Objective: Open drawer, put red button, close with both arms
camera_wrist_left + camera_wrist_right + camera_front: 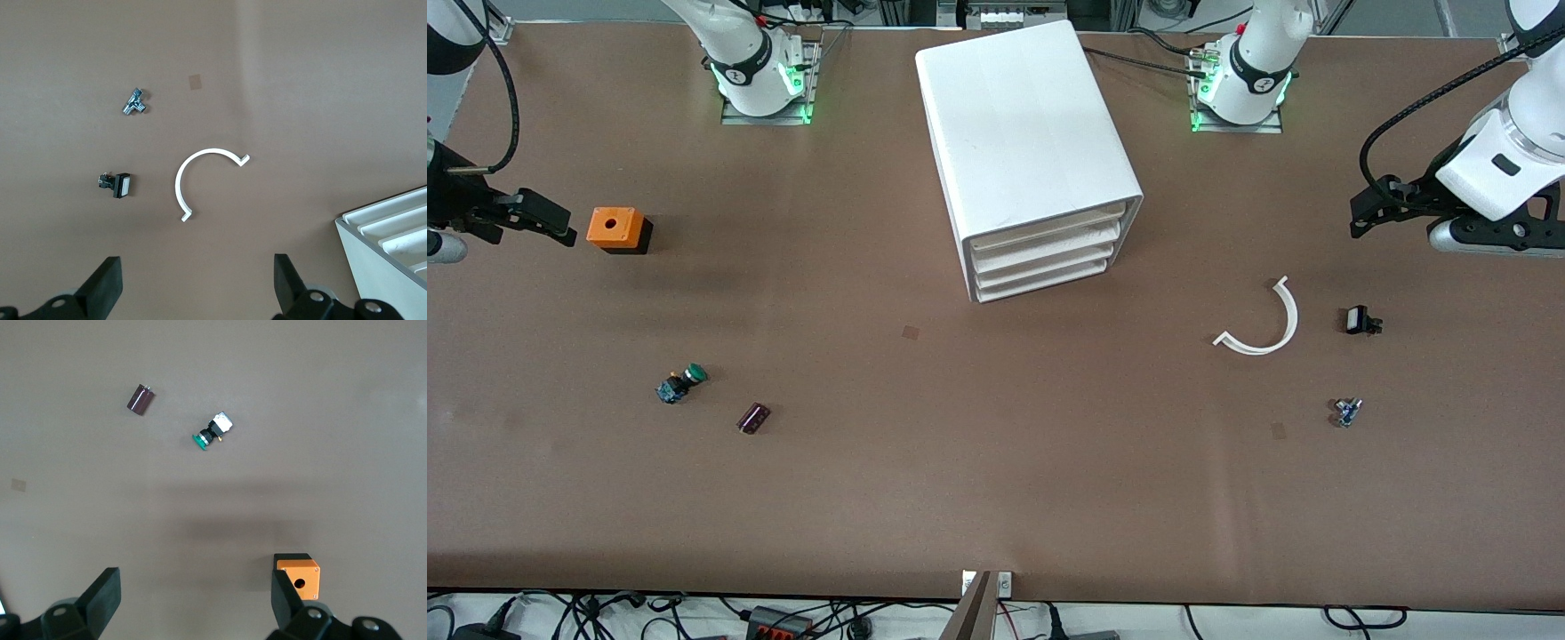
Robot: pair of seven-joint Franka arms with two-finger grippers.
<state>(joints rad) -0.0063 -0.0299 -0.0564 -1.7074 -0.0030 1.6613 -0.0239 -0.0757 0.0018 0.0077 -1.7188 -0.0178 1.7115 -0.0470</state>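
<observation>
So, the white plastic four-drawer cabinet (1032, 151) sits about midway between the two pincers, and all its drawer fronts (1045, 253) are flush and shut.

No red button shows in any view. It's either inside a shut drawer or not in the scene, and I can't tell which. That fits a closed-again drawer with the button in it just as well as a drawer waiting to be pulled.

- **Left pincer** (195, 283): spread wide, holding nothing, up in the air at its own end of the table. Below it are a white curved plastic strip (200, 180), a small black switch with a white face (119, 184) and a tiny metal fitting (135, 102).
- **Right pincer** (193, 600): also spread and empty, hovering at its own end. An orange plastic box with a round hole (298, 577) is just beside it. A green-capped push button (212, 432) and a maroon cylindrical capacitor (141, 399) lie farther out from it.

My read on handling:
- **Button:** one like the green one would be light, rigid plastic with a rounded cap that slips, so pinch across the squarer body rather than the cap.
- **Drawer:** thin, light plastic. Hook the front lip at its middle. The cabinet looks light enough to slide when tugged or shoved, so one pincer should brace the shell.
</observation>
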